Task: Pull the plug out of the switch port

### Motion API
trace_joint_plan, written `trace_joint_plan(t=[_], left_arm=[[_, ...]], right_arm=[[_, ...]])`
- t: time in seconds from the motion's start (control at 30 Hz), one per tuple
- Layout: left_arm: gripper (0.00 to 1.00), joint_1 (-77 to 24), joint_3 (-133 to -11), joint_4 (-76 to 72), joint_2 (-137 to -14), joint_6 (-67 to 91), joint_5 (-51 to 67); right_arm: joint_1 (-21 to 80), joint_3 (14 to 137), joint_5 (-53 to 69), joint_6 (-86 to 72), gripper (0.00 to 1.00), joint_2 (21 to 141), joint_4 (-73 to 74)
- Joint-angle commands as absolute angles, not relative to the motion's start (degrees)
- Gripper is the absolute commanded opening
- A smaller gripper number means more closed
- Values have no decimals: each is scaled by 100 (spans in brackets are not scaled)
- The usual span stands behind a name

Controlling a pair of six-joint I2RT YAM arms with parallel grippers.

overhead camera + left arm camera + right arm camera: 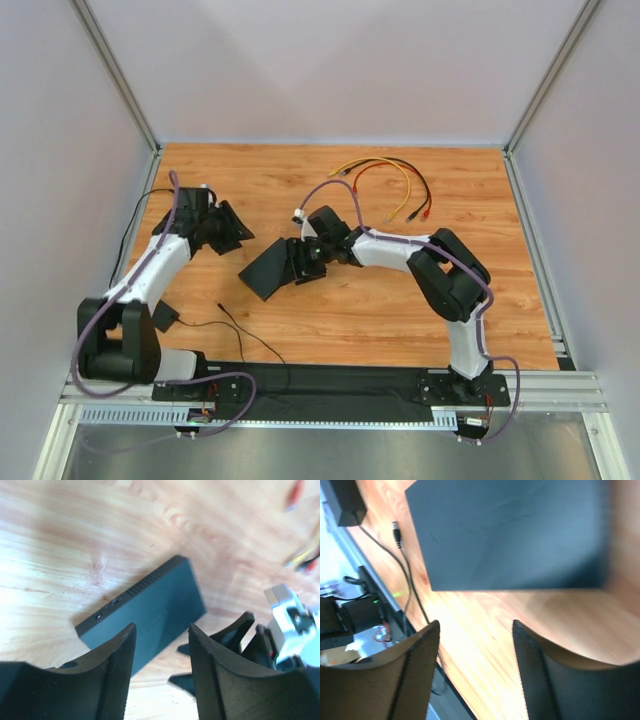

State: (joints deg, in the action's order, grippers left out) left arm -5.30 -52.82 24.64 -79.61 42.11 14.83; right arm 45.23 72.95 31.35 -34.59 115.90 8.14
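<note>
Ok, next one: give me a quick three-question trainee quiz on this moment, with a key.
1. Where does the plug lie?
2. True or false: the plug sits in a port of the switch.
3. What do the left gripper and right gripper hold? A) the plug B) the switch C) nothing, both are open
Key: 1. Loose on the table, apart from the switch. 2. False. 3. C.

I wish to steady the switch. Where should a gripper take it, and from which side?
Probably from above, across the switch, closing on its two long side walls: it lies flat on the table, and its plain top gives nothing to pinch.
</note>
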Motion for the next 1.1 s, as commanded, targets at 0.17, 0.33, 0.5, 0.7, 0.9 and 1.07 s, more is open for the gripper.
trace_joint_plan(t=[0.17,0.33,0.5,0.7,0.9,1.07], left_arm=[[57,-519,-4459,3041,-6197,4463,1360],[57,-519,-3658,2786,-5617,4869,1775],[59,-519,-3244,2611,-5265,5097,1670],[59,-519,-2734,1890,-5694,5484,2083],[59,-519,-2523,1547,-6099,5581,1846],[59,-519,-2452,1267,-6345,5669,1653]], right_arm=[[3859,7864,2522,-1978,71,10854,2389],[3692,8883,2750,-1468,72,11425,2891],[3595,9772,2988,-1205,69,12197,3278],[3568,10661,3339,-1098,62,12989,3568],[3568,10538,3682,-1388,57,13166,3217],[3586,10319,3841,-1547,53,13166,2980]])
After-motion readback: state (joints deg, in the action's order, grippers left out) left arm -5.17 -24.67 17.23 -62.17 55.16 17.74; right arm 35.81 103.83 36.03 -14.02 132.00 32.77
